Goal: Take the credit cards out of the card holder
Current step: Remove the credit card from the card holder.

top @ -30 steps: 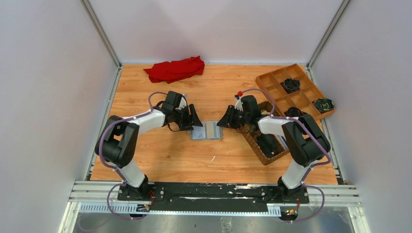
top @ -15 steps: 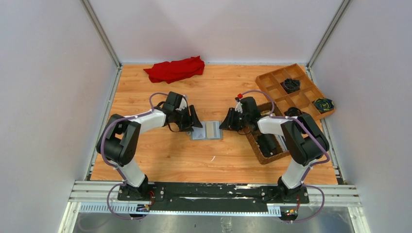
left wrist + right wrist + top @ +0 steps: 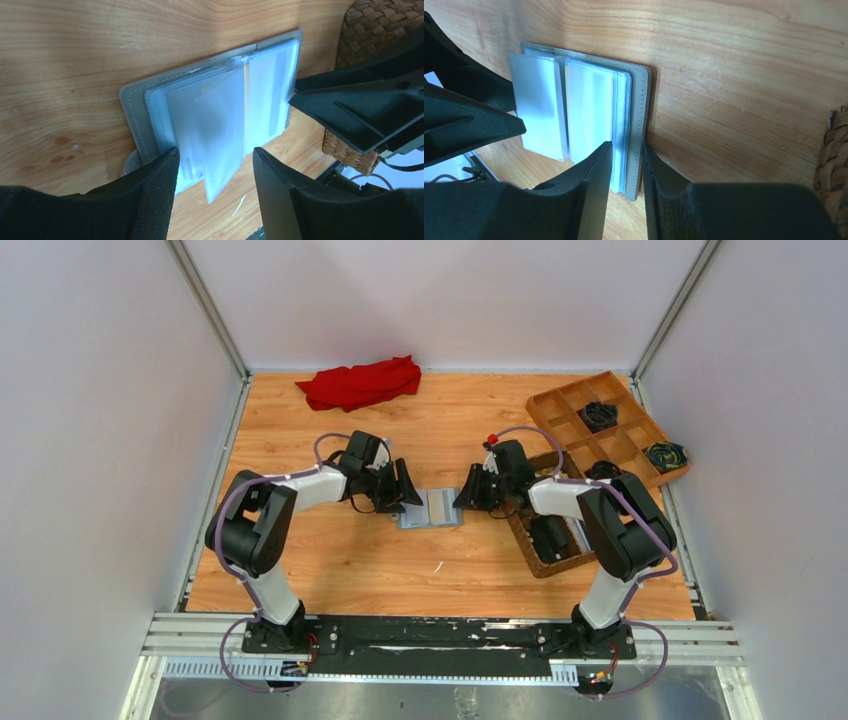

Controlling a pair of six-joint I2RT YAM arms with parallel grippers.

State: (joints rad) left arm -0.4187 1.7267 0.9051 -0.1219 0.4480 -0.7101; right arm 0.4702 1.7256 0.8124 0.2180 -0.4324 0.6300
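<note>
Card holder (image 3: 428, 508) lies open mid-table between my grippers, with the credit cards (image 3: 183, 130) inside clear sleeves. My left gripper (image 3: 214, 156) is wide, straddling a raised sleeve (image 3: 220, 135). My right gripper (image 3: 626, 147) is narrow at the right cover; I cannot tell if it is clamped. Best approach: pin the cover, then pinch a card edge only.

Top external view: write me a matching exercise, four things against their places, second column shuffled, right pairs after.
Things:
1. red cloth
2. wooden tray
3. woven basket
4. card holder

Places:
A. centre, lying open
B. far right corner
C. far edge, left of centre
D. right side, nearer than the tray

Pairs: 1-C, 2-B, 3-D, 4-A
</note>
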